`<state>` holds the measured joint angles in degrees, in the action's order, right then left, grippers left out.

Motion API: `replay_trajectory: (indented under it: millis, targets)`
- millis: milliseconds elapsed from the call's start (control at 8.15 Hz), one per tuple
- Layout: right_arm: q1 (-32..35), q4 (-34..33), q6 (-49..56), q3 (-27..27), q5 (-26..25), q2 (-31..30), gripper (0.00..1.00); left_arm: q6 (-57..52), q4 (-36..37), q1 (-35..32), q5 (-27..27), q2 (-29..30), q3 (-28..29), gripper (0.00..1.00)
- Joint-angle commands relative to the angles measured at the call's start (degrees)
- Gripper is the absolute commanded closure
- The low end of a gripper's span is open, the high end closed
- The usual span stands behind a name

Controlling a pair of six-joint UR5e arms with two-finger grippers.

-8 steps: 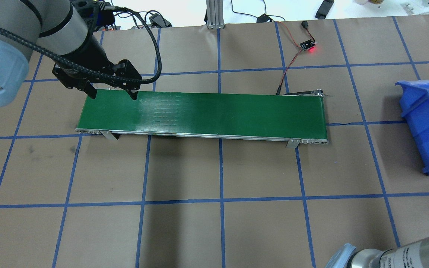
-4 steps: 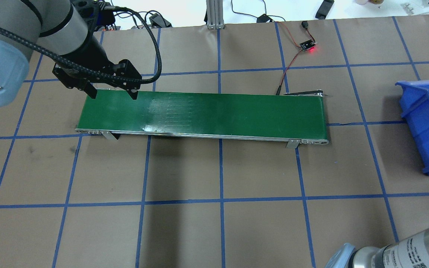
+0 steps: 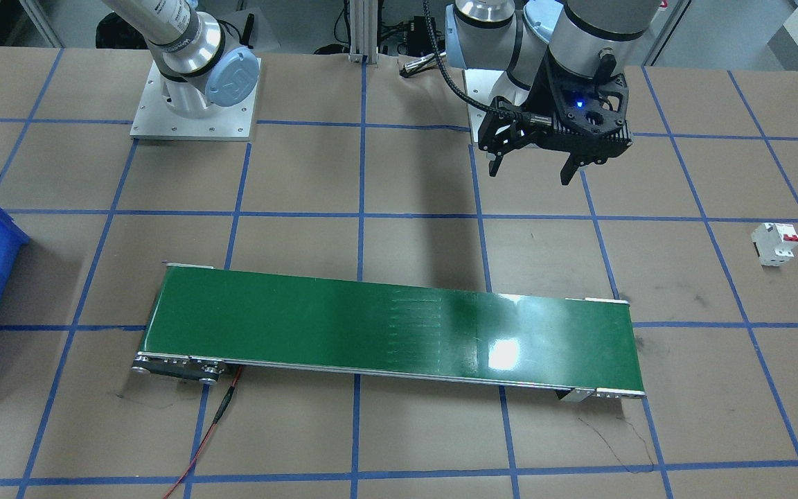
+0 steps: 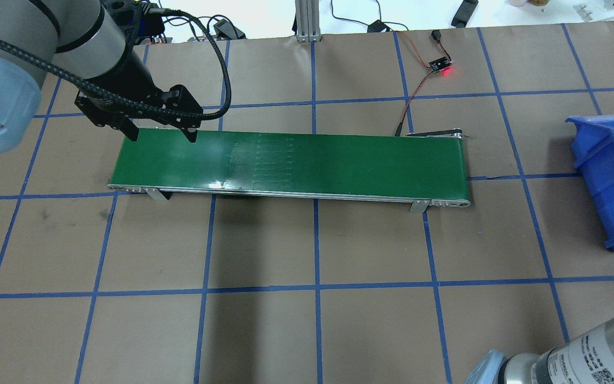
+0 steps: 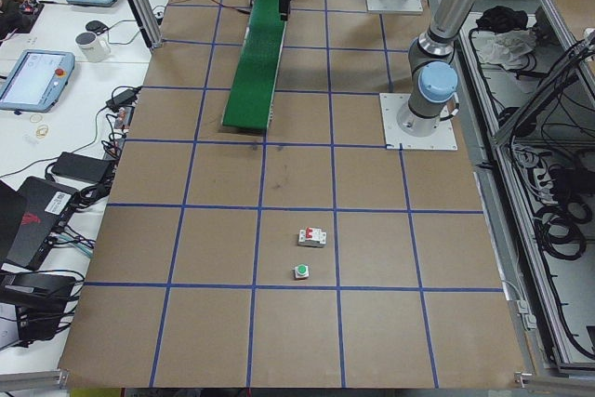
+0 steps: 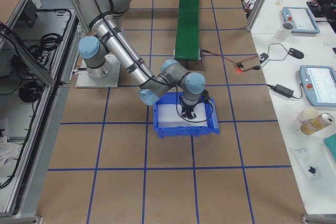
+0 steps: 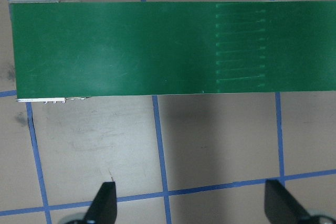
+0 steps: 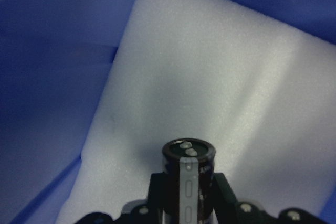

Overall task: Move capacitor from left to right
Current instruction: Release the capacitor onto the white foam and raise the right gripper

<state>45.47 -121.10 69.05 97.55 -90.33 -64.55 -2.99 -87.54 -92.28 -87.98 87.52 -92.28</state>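
Over the blue bin (image 6: 173, 131) near the table's right edge, your right gripper (image 8: 189, 198) has its fingers clamped on the capacitor (image 8: 188, 169), on its side above white foam (image 8: 226, 87). It looks light, rigid and smooth-sleeved; hold the cylinder's sides, not the terminals. Your left gripper (image 4: 163, 136) hangs with fingers apart.

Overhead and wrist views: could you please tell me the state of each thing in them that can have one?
Capacitor: held by the right gripper over white foam.
Right gripper: shut on the capacitor.
Left gripper: open, holding nothing.
Blue bin: lined with the foam.
Sensor board: red light on.
Breaker: lying loose, ungripped.
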Motion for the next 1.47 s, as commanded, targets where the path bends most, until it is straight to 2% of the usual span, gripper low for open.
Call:
replay_trajectory:
  millis: [0, 123, 491, 613, 982, 1350]
  targets:
    - [-0.03, -0.01, -0.15, -0.69, 0.06, -0.83, 0.00, 0.00, 0.00, 0.00, 0.00, 0.02, 0.00, 0.00]
    - [-0.03, 1.47, 0.29, -0.78, 0.24, -4.41, 0.00, 0.00, 0.00, 0.00, 0.00, 0.02, 0.09, 0.00]
    - [0.15, 14.52, -1.10, -3.58, 0.58, -16.01, 0.00, 0.00, 0.00, 0.00, 0.00, -0.07, 0.00, 0.00]
    - [1.19, 17.01, -6.86, -3.77, 0.68, -18.39, 0.00, 0.00, 0.00, 0.00, 0.00, -0.15, 0.00, 0.00]
    - [14.68, 24.41, -19.25, -4.82, 1.64, -24.55, 0.00, 0.00, 0.00, 0.00, 0.00, -0.15, -0.09, 0.00]
    - [34.01, 31.79, -44.46, -8.24, 1.73, -27.12, 0.00, 0.00, 0.00, 0.00, 0.00, 0.02, 0.00, 0.00]
